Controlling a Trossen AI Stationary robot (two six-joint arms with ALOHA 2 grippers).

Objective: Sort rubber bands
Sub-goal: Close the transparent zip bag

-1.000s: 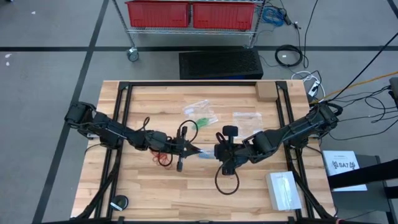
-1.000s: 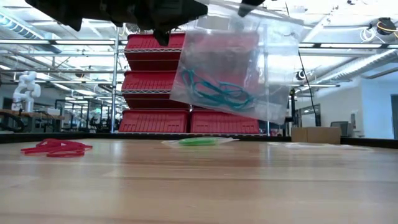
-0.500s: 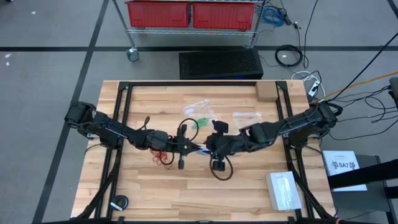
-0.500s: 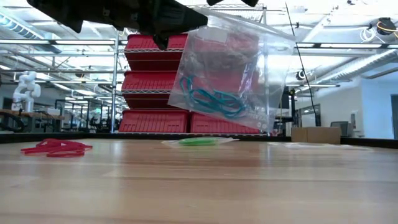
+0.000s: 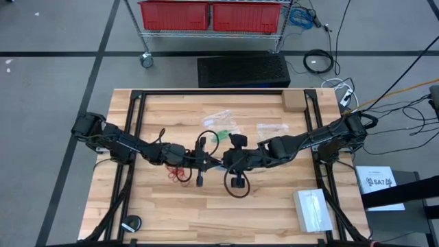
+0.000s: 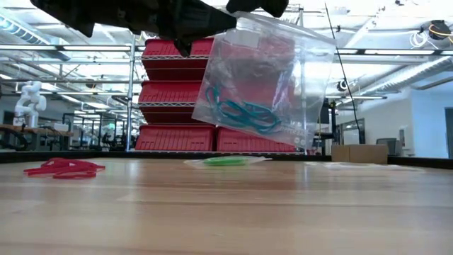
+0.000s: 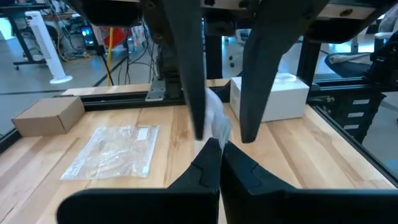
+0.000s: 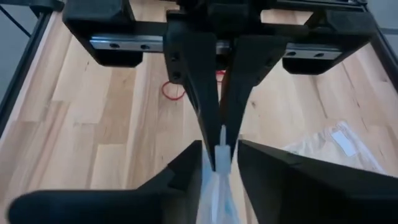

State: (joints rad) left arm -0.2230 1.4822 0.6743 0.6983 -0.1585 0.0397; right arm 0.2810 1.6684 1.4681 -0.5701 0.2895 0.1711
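Observation:
A clear plastic bag (image 6: 265,78) hangs in the air above the middle of the table, with the blue rubber bands (image 6: 244,113) inside it. My left gripper (image 5: 218,163) is shut on the bag's top edge. My right gripper (image 5: 229,162) faces it, open, with one finger on each side of that edge (image 8: 217,158). The red bands (image 5: 180,173) lie loose on the wood under the left arm. The green bands (image 6: 226,161) lie farther back, inside a flat bag on the table. My left gripper pinches the bag's top edge (image 8: 221,144) between its two fingers (image 8: 200,81), which reach in level from the table's left. The bag hangs tilted below them, clear of the table. My right gripper's open fingers (image 7: 193,74) straddle the same edge; I cannot tell whether they touch it.
Two more clear bags lie flat on the far half of the table (image 5: 271,128) (image 5: 221,116). A cardboard box (image 5: 293,101) sits at the far right corner and a white box (image 5: 312,209) near the right front. A black cable loop (image 5: 236,186) hangs under the right wrist.
My right gripper has moved toward the table's left and slightly toward the far edge, closing on my left gripper until its fingers stand around the bag's top edge. The bag has swung a little and hangs steeper than before.

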